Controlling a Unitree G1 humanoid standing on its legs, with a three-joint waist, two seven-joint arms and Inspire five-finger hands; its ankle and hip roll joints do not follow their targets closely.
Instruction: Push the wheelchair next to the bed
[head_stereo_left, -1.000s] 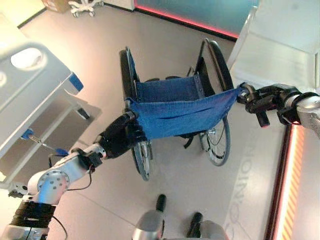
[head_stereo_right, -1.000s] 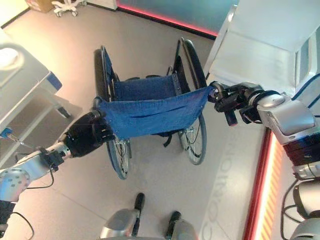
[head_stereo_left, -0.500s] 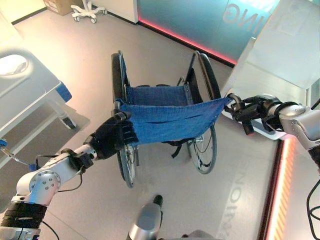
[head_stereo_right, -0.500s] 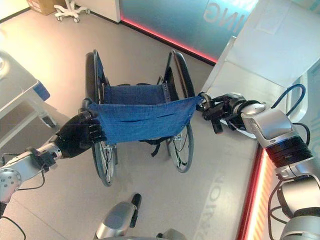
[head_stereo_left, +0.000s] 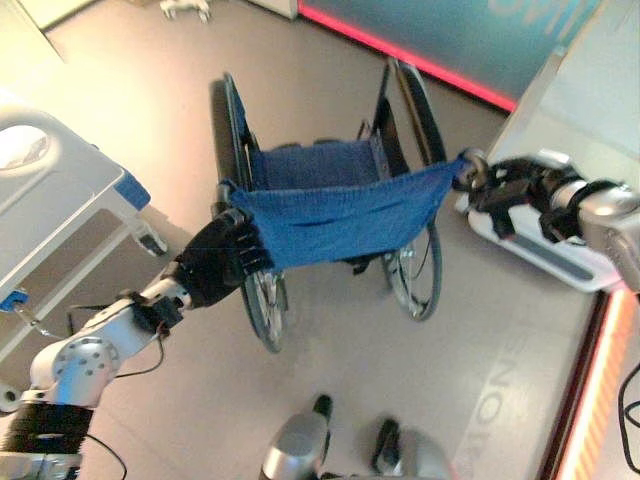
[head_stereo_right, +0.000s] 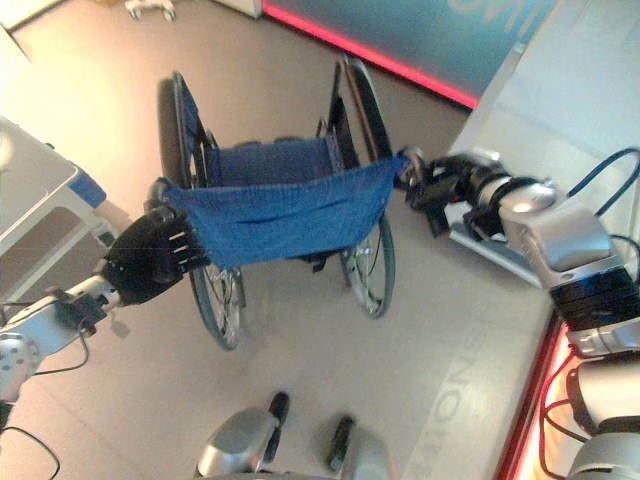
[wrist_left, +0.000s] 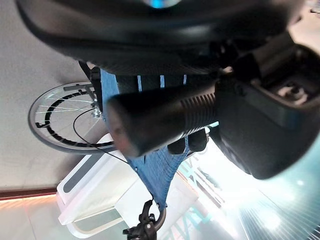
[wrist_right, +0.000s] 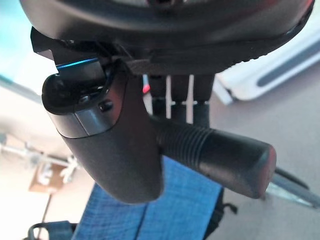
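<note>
Left hand and right hand are each gripping a push handle of the wheelchair; bed is lying beside it.

Hospital-style ward or care-training room indicated. Wheelchair with blue fabric seat and large spoked wheels seen at centre on smooth grey floor. Hospital bed with white frame, blue corner fittings and castor seen at left. White wheeled stand base glimpsed at far left. Teal glazed wall panel edged by red light strip seen at far side. White platform placed at right.
</note>
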